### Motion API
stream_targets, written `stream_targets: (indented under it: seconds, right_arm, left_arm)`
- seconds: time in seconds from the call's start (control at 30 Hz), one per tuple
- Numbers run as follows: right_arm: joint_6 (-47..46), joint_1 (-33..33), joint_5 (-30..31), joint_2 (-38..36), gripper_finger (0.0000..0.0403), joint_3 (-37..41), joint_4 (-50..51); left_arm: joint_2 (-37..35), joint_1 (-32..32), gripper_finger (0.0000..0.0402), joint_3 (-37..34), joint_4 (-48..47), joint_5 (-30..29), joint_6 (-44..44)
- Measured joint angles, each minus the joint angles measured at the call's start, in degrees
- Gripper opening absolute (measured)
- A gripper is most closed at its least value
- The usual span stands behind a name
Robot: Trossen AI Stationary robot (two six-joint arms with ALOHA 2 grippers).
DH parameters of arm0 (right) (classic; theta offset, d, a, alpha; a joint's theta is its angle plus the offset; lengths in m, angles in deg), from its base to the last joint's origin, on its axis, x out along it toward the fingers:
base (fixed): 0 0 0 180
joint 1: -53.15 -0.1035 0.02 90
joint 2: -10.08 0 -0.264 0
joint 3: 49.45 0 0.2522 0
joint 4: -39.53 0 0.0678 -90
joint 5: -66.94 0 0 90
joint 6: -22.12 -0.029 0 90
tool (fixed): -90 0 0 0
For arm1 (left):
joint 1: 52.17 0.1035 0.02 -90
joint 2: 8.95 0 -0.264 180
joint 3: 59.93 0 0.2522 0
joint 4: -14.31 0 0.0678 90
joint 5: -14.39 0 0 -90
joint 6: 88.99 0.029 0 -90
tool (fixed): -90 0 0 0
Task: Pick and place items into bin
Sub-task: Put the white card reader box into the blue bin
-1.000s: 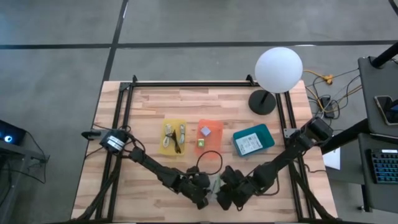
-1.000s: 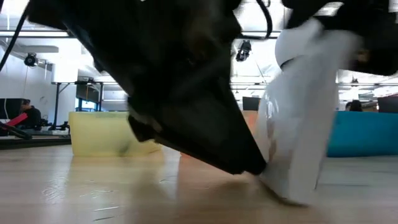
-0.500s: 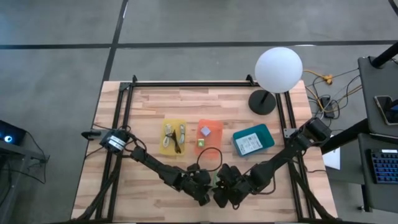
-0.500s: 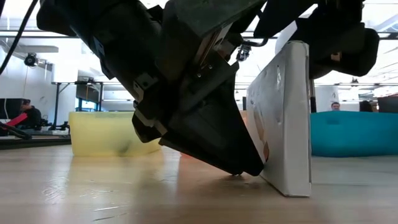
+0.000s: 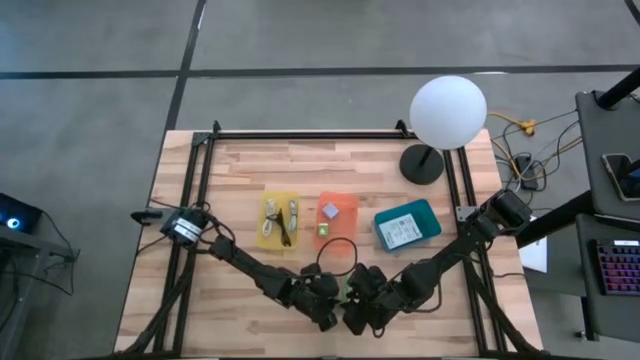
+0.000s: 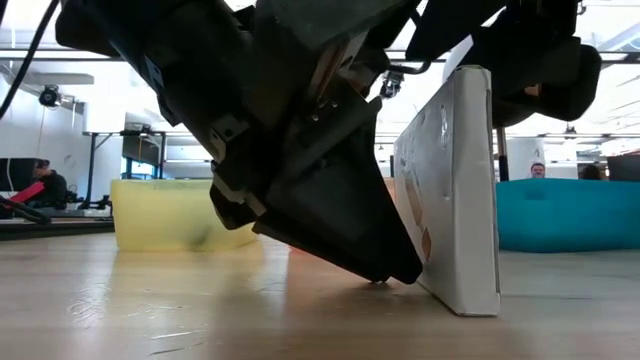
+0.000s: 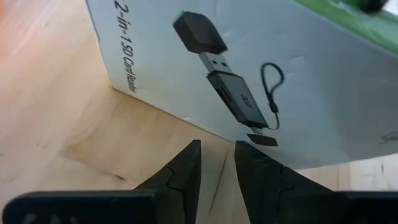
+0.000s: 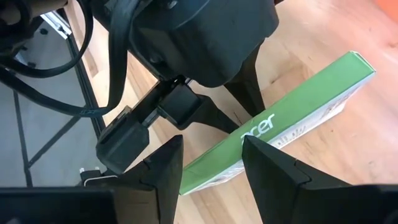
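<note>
Pale wood-plank table [image 5: 400, 190] is carrying three bins across the middle: yellow plastic bin [image 5: 280, 194], orange bin [image 5: 350, 200], teal bin [image 5: 430, 208]. A white globe lamp [image 5: 448, 112] is standing at approx 1 o'clock.

Both arms are meeting at the table's 6 o'clock edge, w/ a flat white card-reader box with a green edge [image 6: 455, 190] standing on its long edge betw. them.

Step, as I'm reading it: pick stage, getting the box up for a grasp.

Left gripper [image 7: 217, 144] is bracing low against the printed face. Its fingers are only narrowly parted and holding nothing.

Right gripper [image 8: 212, 140] is hovering over the green top edge w/ fingers partly open. I'm not seeing them clamping.

Next move is prob. calling for the right fingers to drop astride the thin edge and pinch, then carry toward 12 o'clock to a bin.

Box is looking rigid, thin and slick: a USB reader is printed on the white side, w/ a logo on the green edge.
</note>
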Motion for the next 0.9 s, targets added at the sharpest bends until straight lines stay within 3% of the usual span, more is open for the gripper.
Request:
stream_targets:
  seconds: [0.9]
  right_arm:
    - [3.5, 0.0, 0.9, 0.0, 0.0162, -0.4, 0.5]
  left_arm:
    - [-0.3, -1.3, 0.0083, -0.7, -0.1, -0.3, 0.1]
